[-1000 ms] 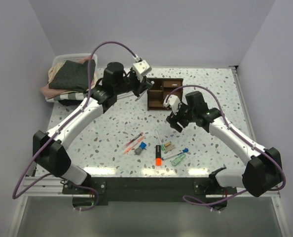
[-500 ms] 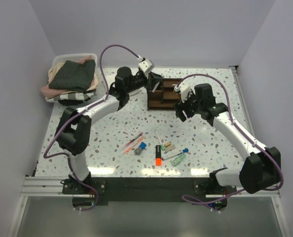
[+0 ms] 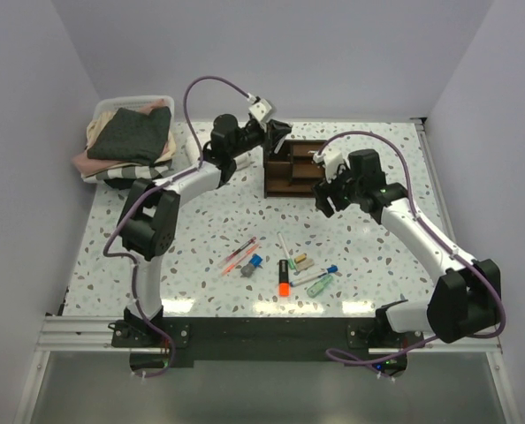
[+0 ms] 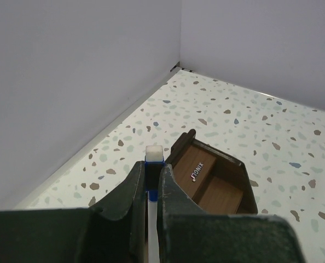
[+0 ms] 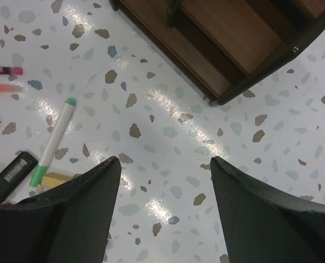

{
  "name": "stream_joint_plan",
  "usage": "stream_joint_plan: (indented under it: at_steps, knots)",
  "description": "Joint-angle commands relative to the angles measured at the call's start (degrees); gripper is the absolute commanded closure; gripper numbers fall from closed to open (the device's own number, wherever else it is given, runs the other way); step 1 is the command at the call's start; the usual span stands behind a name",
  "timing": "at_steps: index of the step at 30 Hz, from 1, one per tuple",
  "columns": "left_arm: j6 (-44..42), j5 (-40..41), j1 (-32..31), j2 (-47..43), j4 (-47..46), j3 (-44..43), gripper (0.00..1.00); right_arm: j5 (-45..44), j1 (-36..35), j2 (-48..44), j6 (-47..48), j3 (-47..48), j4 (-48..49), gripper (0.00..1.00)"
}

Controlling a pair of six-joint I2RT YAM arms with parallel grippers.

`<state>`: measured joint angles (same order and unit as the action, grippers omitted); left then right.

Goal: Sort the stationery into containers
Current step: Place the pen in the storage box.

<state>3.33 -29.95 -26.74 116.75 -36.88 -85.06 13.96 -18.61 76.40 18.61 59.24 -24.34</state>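
My left gripper (image 3: pixel 277 134) is shut on a white pen with a blue band (image 4: pixel 153 159), held upright over the left end of the dark brown wooden organiser (image 3: pixel 295 168), which also shows in the left wrist view (image 4: pixel 214 181). My right gripper (image 3: pixel 324 201) is open and empty, low over the table just in front of the organiser's right end (image 5: pixel 233 38). The other stationery lies at the front middle: red pens (image 3: pixel 239 253), a blue-grey bit (image 3: pixel 251 265), an orange-black highlighter (image 3: pixel 284 277), a white green-tipped pen (image 5: pixel 54 141), a tan bit (image 3: pixel 303 261), a blue-capped marker (image 3: pixel 318 276) and a green bit (image 3: pixel 320 285).
A white bin of folded clothes (image 3: pixel 127 134) stands at the back left. Walls close the table at the back and both sides. The organiser sits close to the back wall.
My left arm has stretched toward the back, carrying the pen right to the organiser's left end. My right gripper shifted a little at the organiser's front right, then held still.
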Motion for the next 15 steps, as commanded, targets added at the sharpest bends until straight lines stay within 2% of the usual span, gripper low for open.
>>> stream_joint_plan:
  at_steps: [1, 7, 9, 10, 12, 13, 15]
  knots:
    - [-1.8, -1.0, 0.4, 2.2, -5.3, -1.7, 0.98, -1.0, 0.3, 1.2, -0.7, 2.2, 1.3, 0.3]
    - [-1.8, -0.7, 0.7, 3.8, -8.5, -1.7, 0.95, -0.4, 0.3, 2.4, -0.8, 2.7, 0.8, 0.3]
    - [-2.0, -0.5, 0.7, 3.4, -8.6, -1.4, 0.82, -0.2, 0.3, 2.7, -0.8, 2.6, 0.9, 0.3]
    - [-2.5, -0.5, 0.7, 3.1, -8.6, -0.9, 0.69, -0.2, 0.4, 2.7, -0.8, 2.6, 1.0, 0.3]
    - [-3.1, -0.5, 0.7, 1.7, -8.1, -0.2, 0.61, -0.1, 0.3, 2.8, -0.8, 2.5, 1.2, 0.29]
    - [-4.9, -0.3, 0.7, 0.9, -8.0, 0.7, 0.54, 0.0, 0.3, 2.7, -0.8, 2.2, 1.4, 0.29]
    - [-6.2, -0.5, 0.9, -1.9, -6.5, 1.8, 0.51, 0.2, 0.3, 2.6, -1.0, 1.9, 2.0, 0.29]
